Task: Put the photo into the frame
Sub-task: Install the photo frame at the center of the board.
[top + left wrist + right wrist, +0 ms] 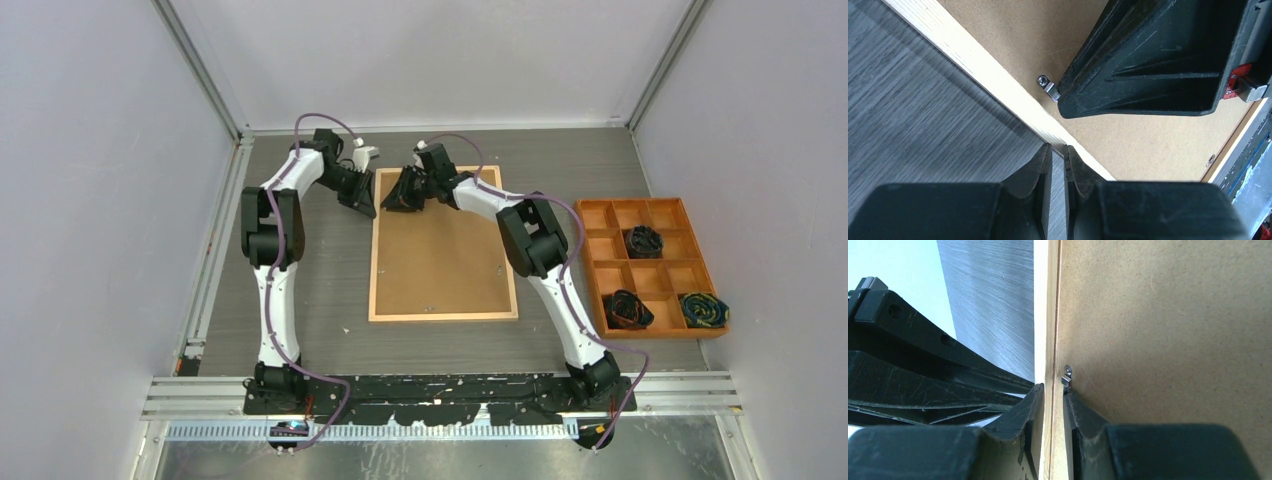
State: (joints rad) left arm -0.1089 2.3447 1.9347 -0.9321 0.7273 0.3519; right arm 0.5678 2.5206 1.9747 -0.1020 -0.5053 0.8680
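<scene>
The left arm and right arm both reach forward and meet at the frame's far-left corner on the bench. The left jaws are nearly closed, astride the frame's rail. The right jaws sit astride its rail, and I cannot tell whether they grip it.

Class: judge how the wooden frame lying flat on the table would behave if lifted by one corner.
Probably stiff: the frame has straight wood rails and lies evenly flat. Likely light for its size, being thin. Resting on the smooth table, it might slide when nudged.

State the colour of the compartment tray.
The tray is orange, seen best in the top external view.
</scene>
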